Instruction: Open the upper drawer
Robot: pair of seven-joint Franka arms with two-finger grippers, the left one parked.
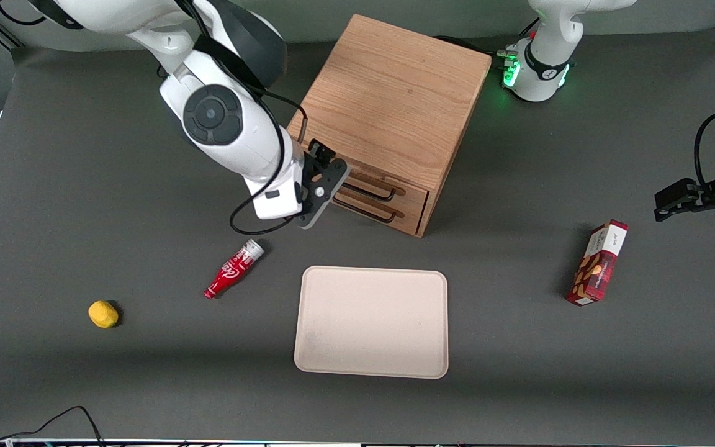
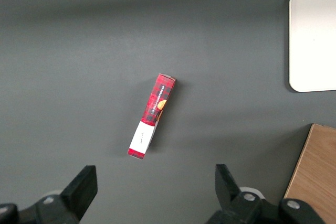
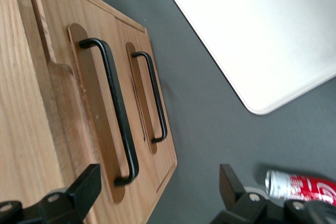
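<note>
Beside the cabinet front, our pincer (image 1: 326, 186) hung with fingers apart, the upper drawer (image 1: 375, 184) shut just ahead. We judged approach underway; next, straddle its black handle (image 3: 113, 103).

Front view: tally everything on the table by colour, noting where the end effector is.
Red: 2, red cola bottle, red snack box
Yellow: 1, small yellow lump
Cream: 1, flat cream tray
Oak: 1, oak box cabinet
Total: 5
End effector open, in front of the upper drawer.
</note>
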